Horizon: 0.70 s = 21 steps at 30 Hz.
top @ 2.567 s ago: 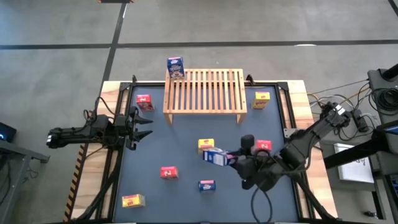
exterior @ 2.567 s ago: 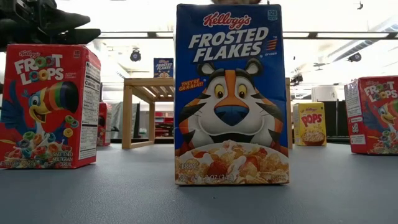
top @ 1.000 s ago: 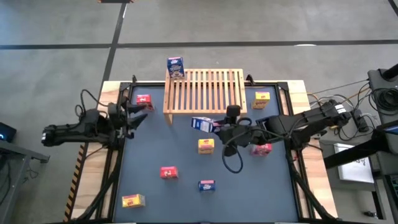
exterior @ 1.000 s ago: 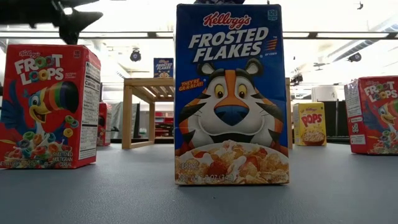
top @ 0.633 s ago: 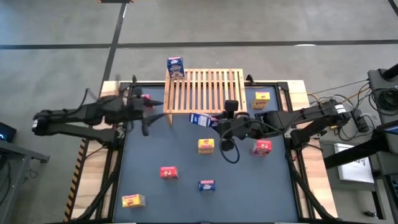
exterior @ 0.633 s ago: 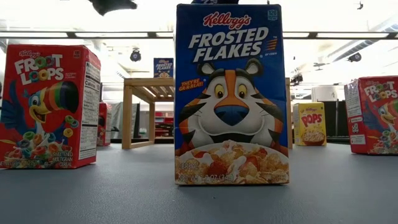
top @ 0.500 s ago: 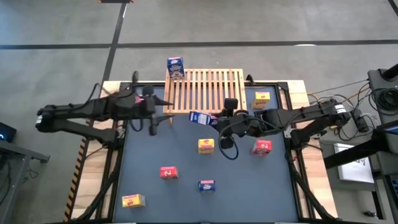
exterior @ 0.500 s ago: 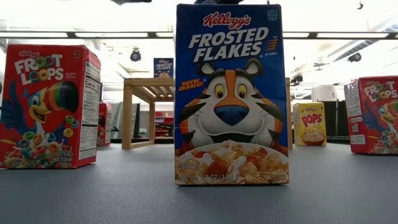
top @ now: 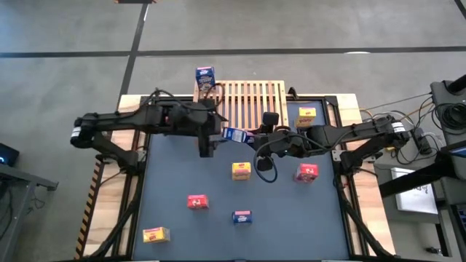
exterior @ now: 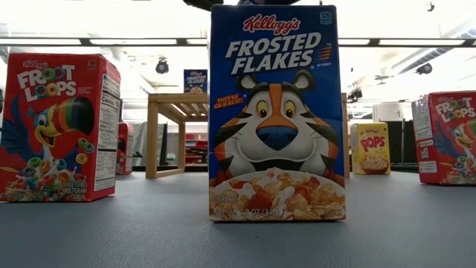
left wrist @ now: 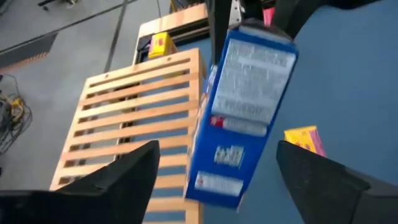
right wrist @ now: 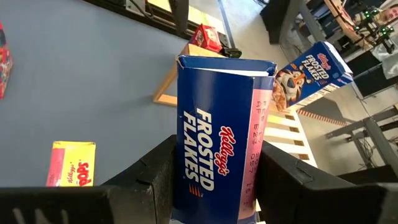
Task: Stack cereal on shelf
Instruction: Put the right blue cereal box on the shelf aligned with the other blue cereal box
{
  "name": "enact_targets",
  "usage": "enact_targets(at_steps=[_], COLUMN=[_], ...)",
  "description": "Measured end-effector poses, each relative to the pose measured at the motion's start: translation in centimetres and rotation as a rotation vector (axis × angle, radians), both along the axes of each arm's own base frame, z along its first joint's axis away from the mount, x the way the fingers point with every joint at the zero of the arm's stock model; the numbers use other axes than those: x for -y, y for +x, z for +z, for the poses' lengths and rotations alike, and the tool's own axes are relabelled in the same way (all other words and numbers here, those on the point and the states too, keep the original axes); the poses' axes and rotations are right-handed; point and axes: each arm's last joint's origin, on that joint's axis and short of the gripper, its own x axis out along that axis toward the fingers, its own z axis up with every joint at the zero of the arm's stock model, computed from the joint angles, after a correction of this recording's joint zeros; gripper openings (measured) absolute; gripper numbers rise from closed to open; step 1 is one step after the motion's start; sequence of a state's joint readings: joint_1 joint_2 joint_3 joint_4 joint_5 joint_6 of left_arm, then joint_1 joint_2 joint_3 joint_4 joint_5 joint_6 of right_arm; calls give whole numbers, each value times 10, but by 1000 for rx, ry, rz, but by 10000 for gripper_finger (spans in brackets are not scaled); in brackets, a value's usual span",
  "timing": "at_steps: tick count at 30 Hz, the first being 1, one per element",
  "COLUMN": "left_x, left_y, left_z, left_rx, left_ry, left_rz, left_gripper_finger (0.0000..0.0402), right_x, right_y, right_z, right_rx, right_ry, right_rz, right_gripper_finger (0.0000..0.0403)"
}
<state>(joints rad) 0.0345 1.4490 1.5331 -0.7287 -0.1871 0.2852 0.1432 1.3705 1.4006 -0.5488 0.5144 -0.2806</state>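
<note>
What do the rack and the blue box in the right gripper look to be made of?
The rack looks like light, unpainted wood: pale slats with visible grain. The blue box held in the right gripper seems to be thin printed cardboard, slightly glossy, with a folded top flap.

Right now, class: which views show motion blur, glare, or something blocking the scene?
Left wrist view: the held blue box is smeared by motion. Low view: bright ceiling lights wash out the background, and a Frosted Flakes box fills the middle, hiding much of the shelf. High view: evenly lit.
</note>
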Motion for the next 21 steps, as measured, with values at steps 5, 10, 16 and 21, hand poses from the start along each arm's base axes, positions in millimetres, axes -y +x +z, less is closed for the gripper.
enact_targets(at_steps=[5,10,16,21], left_x=[1,0,0,-1], left_y=[16,26,30,29], left_z=[-4,-16,-20,-19], left_rx=[-16,-65,-81,-77], left_ry=[-16,-10,-3,5], left_rz=[-48,-55,-61,-61], left_gripper_finger=[324,320,310,309], right_x=[0,0,0,0], right_y=[0,0,0,0], right_z=[-1,-1,-1,-1], right_rx=[-3,-3,-5,-5], right_ry=[0,0,1,1], right_rz=[0,1,2,2], right_gripper_finger=[166,166,166,166])
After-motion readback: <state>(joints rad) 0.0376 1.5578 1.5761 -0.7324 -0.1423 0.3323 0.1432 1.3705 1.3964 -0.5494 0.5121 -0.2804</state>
